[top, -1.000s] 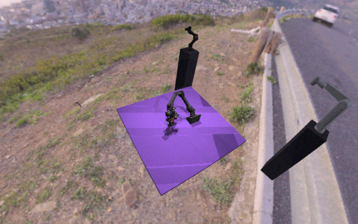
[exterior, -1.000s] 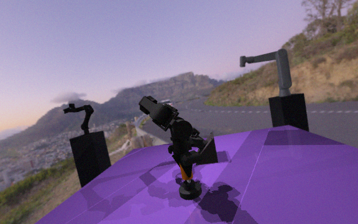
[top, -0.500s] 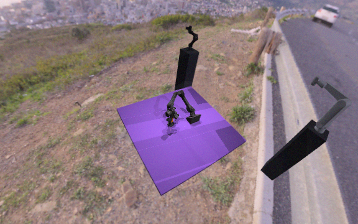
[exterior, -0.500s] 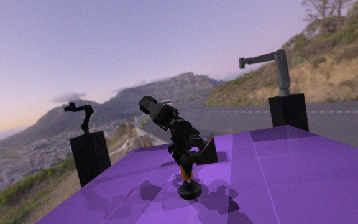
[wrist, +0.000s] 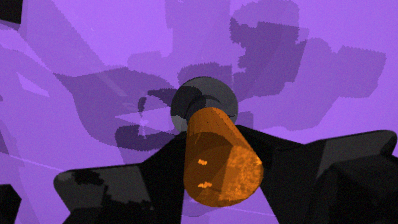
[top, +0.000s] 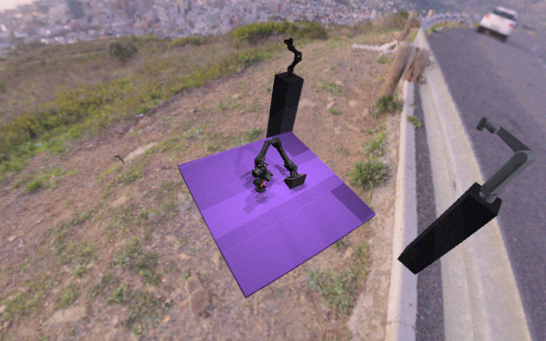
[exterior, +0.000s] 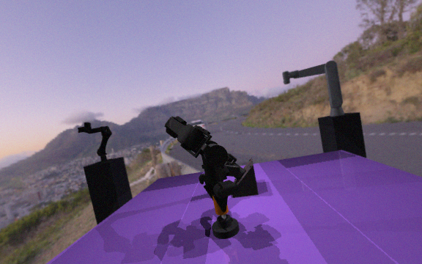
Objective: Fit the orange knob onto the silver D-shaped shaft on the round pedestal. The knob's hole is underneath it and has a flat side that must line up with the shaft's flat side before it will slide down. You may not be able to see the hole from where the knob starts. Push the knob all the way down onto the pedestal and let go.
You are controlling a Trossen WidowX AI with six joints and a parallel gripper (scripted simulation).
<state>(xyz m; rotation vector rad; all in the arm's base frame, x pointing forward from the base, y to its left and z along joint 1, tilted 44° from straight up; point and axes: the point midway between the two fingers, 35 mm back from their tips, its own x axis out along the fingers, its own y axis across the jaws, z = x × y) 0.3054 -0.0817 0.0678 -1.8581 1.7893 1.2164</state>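
Observation:
The orange knob (exterior: 220, 207) (wrist: 220, 160) is held between the fingers of my gripper (exterior: 221, 202) (wrist: 210, 133), which is shut on it. In the exterior view the knob is slightly tilted, and its lower end is just above the dark round pedestal (exterior: 226, 232) (wrist: 225, 90). A short piece of the silver shaft (exterior: 224, 216) shows between the knob and the pedestal. The knob's hole and the shaft's flat side are hidden. In the top view the knob (top: 263, 183) is small and partly covered by the gripper, over the pedestal (top: 260, 189).
The purple table top (top: 292, 237) (exterior: 343, 220) lies under everything. The arm's dark base (top: 295, 181) (exterior: 247, 185) stands beside the pedestal. Two other arms stand on black columns (top: 284, 104) (top: 450, 229) outside the table's edges.

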